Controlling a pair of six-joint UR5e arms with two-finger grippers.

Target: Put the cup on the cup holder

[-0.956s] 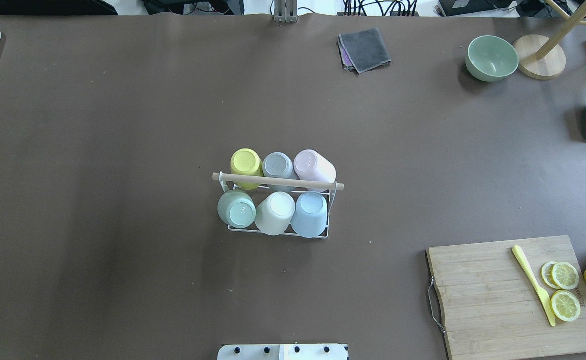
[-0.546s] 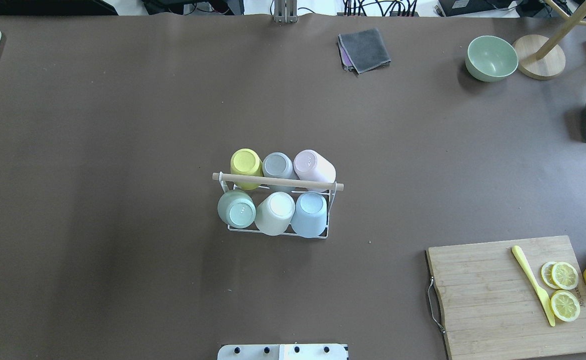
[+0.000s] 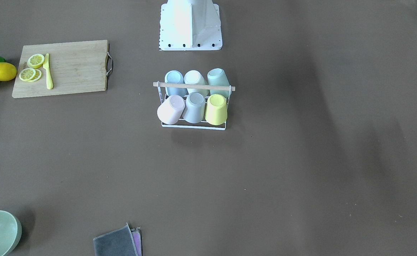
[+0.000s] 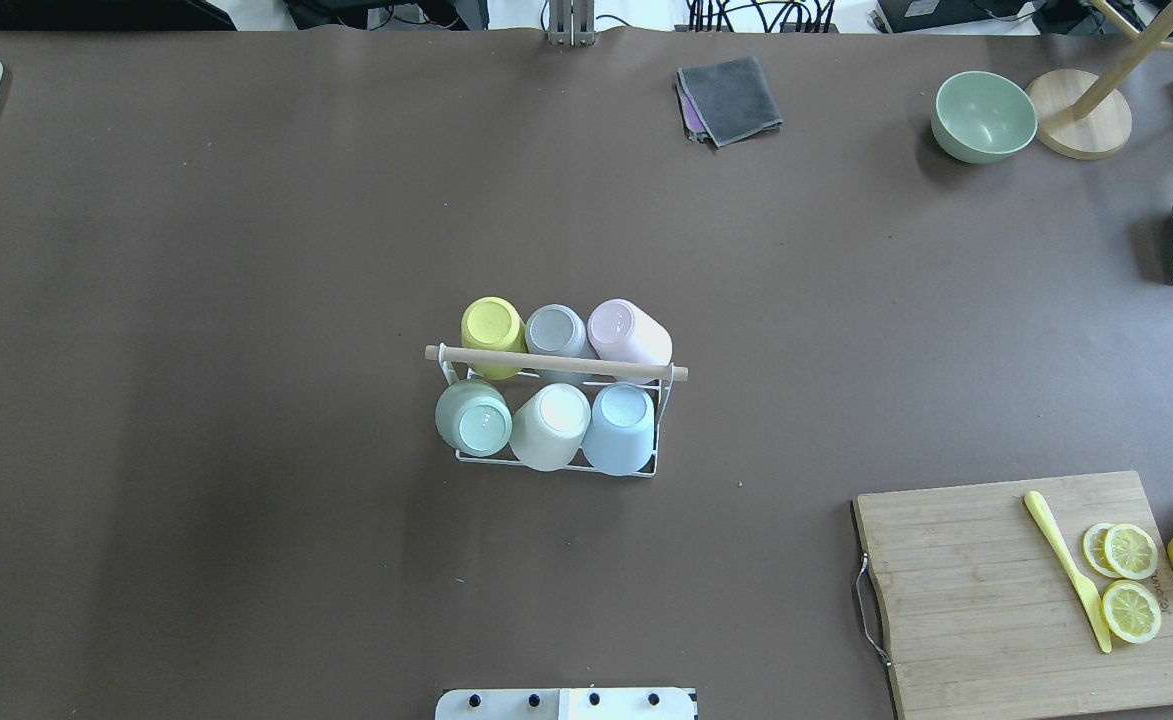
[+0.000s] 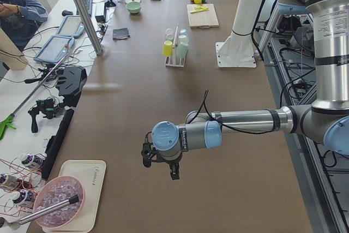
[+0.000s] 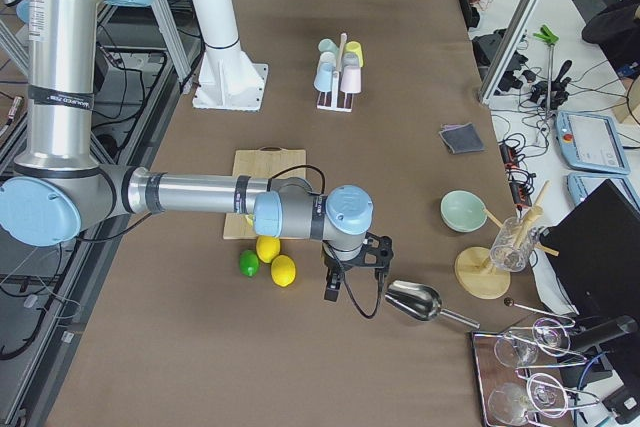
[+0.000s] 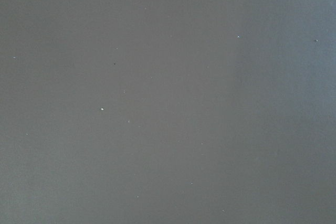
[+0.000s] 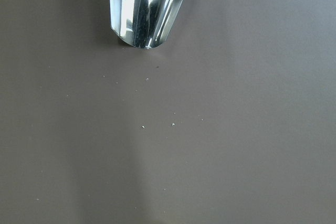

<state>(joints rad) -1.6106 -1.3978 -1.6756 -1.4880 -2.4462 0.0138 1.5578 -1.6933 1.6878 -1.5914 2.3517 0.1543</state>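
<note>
White wire cup holder with wooden rod handle (image 4: 556, 362) stands near white robot base (image 4: 566, 703) and carries six inverted pastel cups (image 4: 550, 425). Left gripper (image 5: 161, 168) and right gripper (image 6: 340, 282) are well apart from the base; finger opening cannot be told.

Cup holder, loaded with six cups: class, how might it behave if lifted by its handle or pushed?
The cup holder is thin wire, so probably light and stiff. The pink cup leans outward and may slip off if jolted. Its flat base would probably slide, not tip.
</note>
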